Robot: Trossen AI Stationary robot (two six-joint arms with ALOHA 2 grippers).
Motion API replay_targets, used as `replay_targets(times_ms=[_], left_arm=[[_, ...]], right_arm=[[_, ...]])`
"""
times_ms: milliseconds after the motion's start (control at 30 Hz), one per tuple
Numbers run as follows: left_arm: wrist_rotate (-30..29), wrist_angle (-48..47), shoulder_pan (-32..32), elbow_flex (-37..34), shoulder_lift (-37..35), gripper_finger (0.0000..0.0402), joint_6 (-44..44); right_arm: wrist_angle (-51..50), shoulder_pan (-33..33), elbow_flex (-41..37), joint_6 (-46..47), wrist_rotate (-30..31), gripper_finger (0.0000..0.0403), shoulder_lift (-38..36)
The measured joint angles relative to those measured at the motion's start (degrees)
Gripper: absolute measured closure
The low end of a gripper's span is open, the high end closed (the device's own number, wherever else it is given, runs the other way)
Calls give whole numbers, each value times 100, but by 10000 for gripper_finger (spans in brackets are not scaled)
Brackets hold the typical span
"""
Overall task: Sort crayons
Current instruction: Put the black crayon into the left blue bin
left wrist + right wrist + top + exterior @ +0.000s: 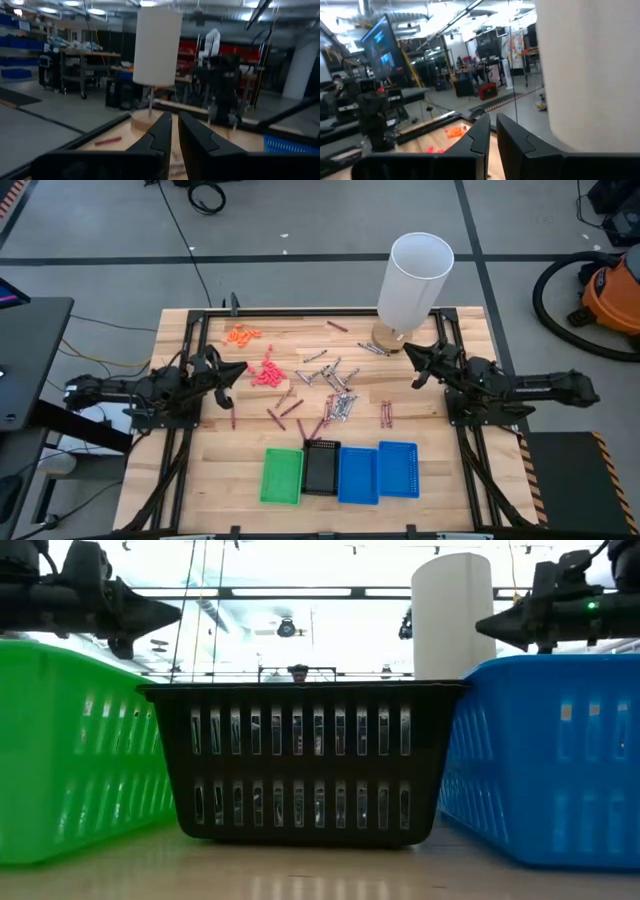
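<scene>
- High view: the thin maroon, grey and red crayons [335, 390] lie scattered mid-table, between the left gripper [226, 373] and right gripper [419, 366], touching neither. Packed sticks risk a 2-crayon pinch.
- Low view: the slatted black plastic tray [300, 765] hides the crayons.
- Wrist views: both jaws clenched, empty; the tall white cylinder [590, 75] looms beside the right gripper, risking a bump.

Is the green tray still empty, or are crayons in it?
Empty: the high view shows the green tray with a bare floor; the crayons all lie on the table.
</scene>
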Motion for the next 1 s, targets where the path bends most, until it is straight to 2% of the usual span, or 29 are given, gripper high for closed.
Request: replay_targets(times_ms=[300,600,800,1000], left_arm=[[-24,-77,0,371,980,358,-457],[-44,-90,-4,708,1860,355,-732],[-42,-92,-4,857,2257,318,-861],[-42,-111,-4,1028,2567,269,-891]], right_arm=[[-38,7,403,-50,-375,375,1082],[-1239,114,1518,232,-417,375,2411],[-2080,114,2179,498,-403,367,3295],[-2550,114,2671,630,-410,330,4085]])
